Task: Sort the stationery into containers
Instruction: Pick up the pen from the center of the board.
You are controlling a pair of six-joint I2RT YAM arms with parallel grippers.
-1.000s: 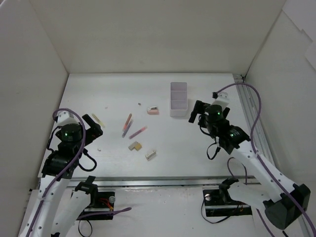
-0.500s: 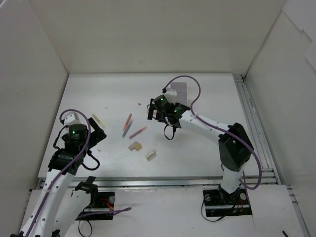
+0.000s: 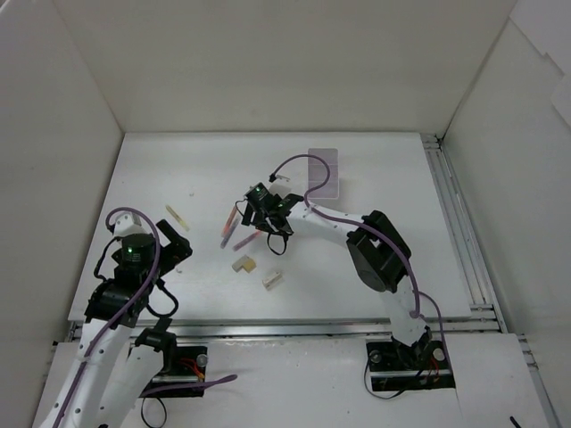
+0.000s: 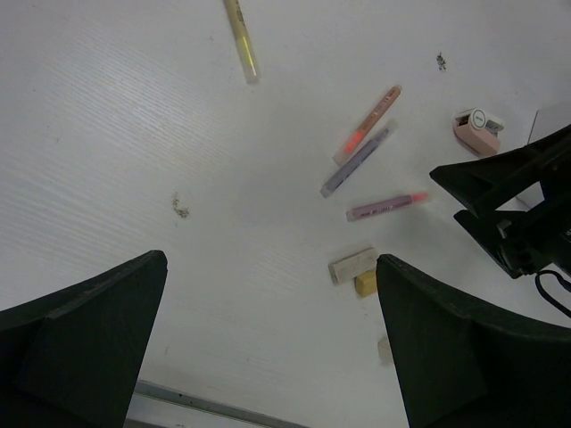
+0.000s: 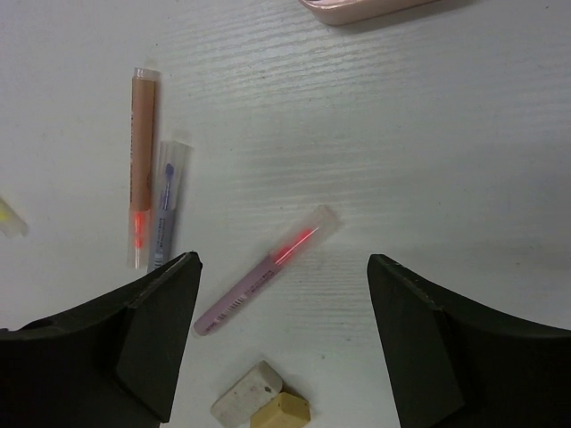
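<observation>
So the right gripper (image 3: 254,218) is reaching way over to the middle of the table (image 3: 401,178). It hangs right above the pink pen (image 5: 268,267) with its fingers (image 5: 143,339) spread apart, one on each side of the pen and not touching it.

Just left of that pen are an orange pen (image 5: 142,160) and a lavender pen (image 5: 166,203), side by side and nearly touching. On the near side sits the tan block (image 5: 281,412) with a cream piece (image 5: 243,401) pressed against it.

The pink eraser (image 4: 477,132) lies behind the gripper, and from above the arm hides it. The white box (image 3: 323,172) is at the back, well apart from the pens.

The left gripper (image 3: 171,234) hangs near the left side, fingers wide apart with nothing in them. A yellow stick (image 3: 177,218) lies just beside it. Another cream block (image 3: 272,280) sits toward the front.
</observation>
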